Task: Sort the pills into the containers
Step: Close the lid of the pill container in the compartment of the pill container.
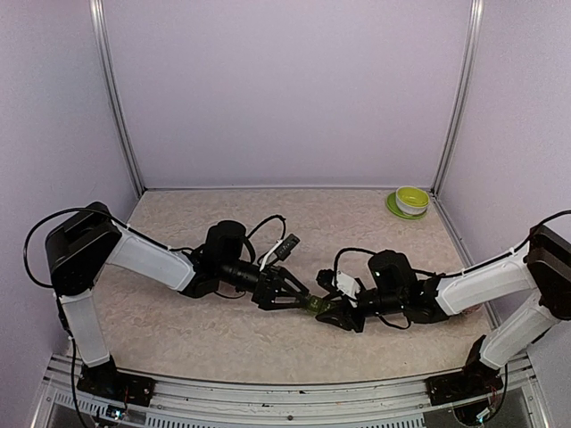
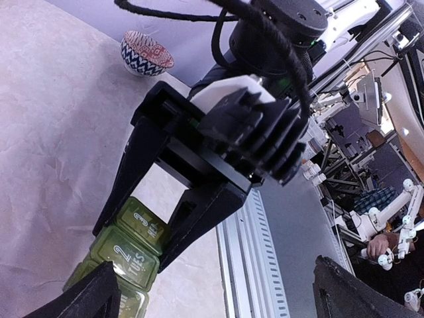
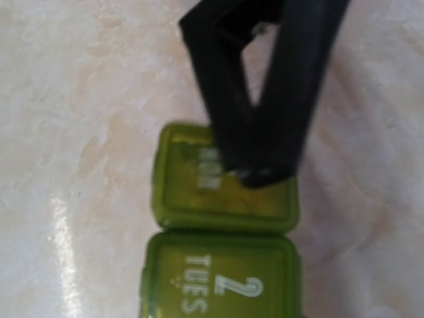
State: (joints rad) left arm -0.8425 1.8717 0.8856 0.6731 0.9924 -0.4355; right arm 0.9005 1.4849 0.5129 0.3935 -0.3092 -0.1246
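Above the beige mottled table (image 1: pixel 178 330), near its middle, is the strip of three small olive-green square lidded boxes (image 2: pixel 129 257), joined in a row and held tilted with all the lids down. From the left of that strip the white-and-black left arm (image 1: pixel 147 259) reaches in. From its right the matching right arm (image 1: pixel 482 281) stretches toward it, so the two arms meet over the strip. The left gripper (image 1: pixel 294 294) is released, its jaws spread wide. In the right wrist view one black finger (image 3: pixel 258 99) comes down onto the lid of the end box marked MON, and its tip appears to touch that lid. The right gripper (image 2: pixel 132 245) is clenched across the width of the strip. Its two black fingers stand one on each long side, around the end box marked MON, so it is holding the strip up off the table. Well beyond the strip, at the far right corner of the table, a lime-green bowl (image 1: pixel 411 198) sits on a flat green plate (image 1: pixel 397 210). In the left wrist view a small blue-and-white patterned bowl (image 2: pixel 147 53) stands well apart from the strip, past the right gripper. The lid lettering is white; the number on the MON box is too blurred to read.
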